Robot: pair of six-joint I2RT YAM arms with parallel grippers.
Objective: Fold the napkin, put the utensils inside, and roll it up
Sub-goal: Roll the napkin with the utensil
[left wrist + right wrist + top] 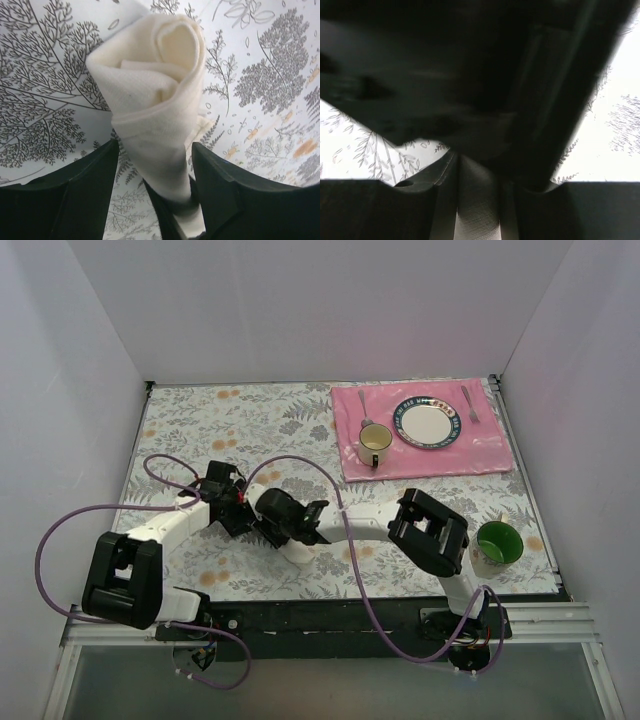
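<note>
Left wrist, left hand [155, 147] parted around napkin [150, 85]

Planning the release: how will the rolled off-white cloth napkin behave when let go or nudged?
The rolled off-white cloth napkin looks soft and light, so it would probably sag if lifted by one end. Its loose, open layers may unroll; being round, it might roll when pushed.

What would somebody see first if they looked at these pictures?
Most likely the cream napkin, rolled into a fat tube between the fingers of the left pincer and filling the left wrist view. From above, the bright pink placemat at the table's far right stands out, with a plate and a mug on it. A green cup sits nearer the arms.
</note>
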